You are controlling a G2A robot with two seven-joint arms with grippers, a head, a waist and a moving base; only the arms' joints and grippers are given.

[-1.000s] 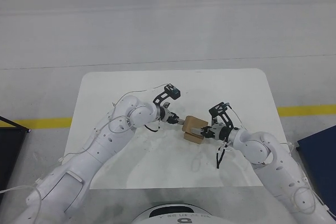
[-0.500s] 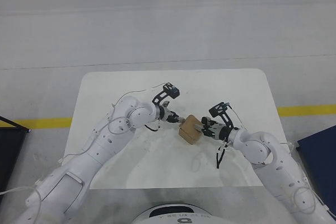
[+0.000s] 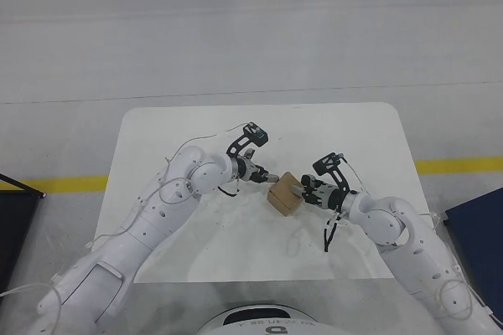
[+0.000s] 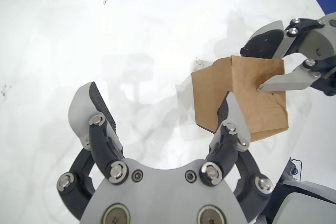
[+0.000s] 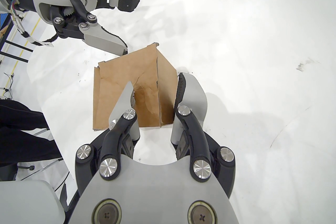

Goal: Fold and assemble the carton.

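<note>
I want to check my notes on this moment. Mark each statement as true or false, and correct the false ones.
1. One brown cardboard carton sits on the white table. True.
2. The left gripper is shut on the carton. False: its jaws stand wide open, and only one fingertip meets a corner of the carton.
3. The right gripper has one finger on each side of a carton wall. True.
4. The carton lies at the table's edge. False: it is near the middle of the table, between the two grippers.
</note>
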